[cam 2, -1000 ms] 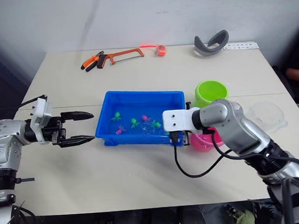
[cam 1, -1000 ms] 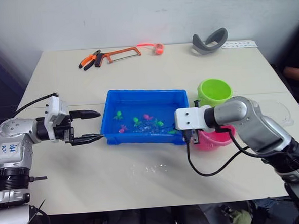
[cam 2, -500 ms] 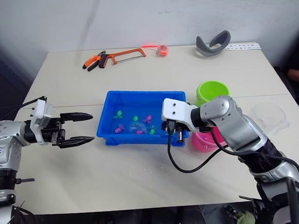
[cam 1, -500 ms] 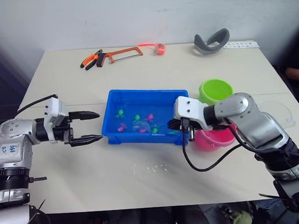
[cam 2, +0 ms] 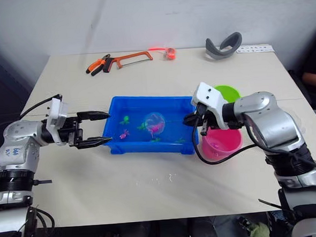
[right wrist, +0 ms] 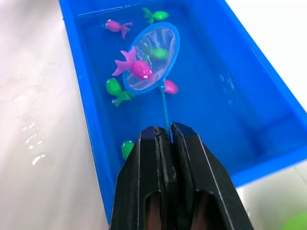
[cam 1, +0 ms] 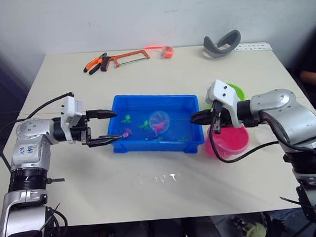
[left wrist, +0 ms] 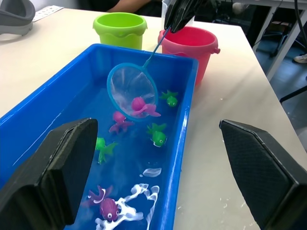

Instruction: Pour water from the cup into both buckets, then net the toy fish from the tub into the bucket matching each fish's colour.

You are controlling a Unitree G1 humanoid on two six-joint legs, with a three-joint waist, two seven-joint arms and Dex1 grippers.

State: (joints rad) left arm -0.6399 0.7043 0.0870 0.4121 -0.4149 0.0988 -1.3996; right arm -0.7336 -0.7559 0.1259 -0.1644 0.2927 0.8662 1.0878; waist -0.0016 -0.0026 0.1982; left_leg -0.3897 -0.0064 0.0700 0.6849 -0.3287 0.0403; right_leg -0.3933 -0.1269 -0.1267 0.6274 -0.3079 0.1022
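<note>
Net (right wrist: 151, 58) holds pink fish (right wrist: 134, 66).

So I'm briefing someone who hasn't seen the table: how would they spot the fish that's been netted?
Find the blue tub at the middle of the table. Over its water hangs a small round net with a blue hoop, its thin handle pinched in the right gripper. The pink fish lies in that mesh, while the other pink and green fish are loose in the water.

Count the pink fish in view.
3 pink fish: first in the net, second in water beside its handle, third near the tub's left end.
</note>
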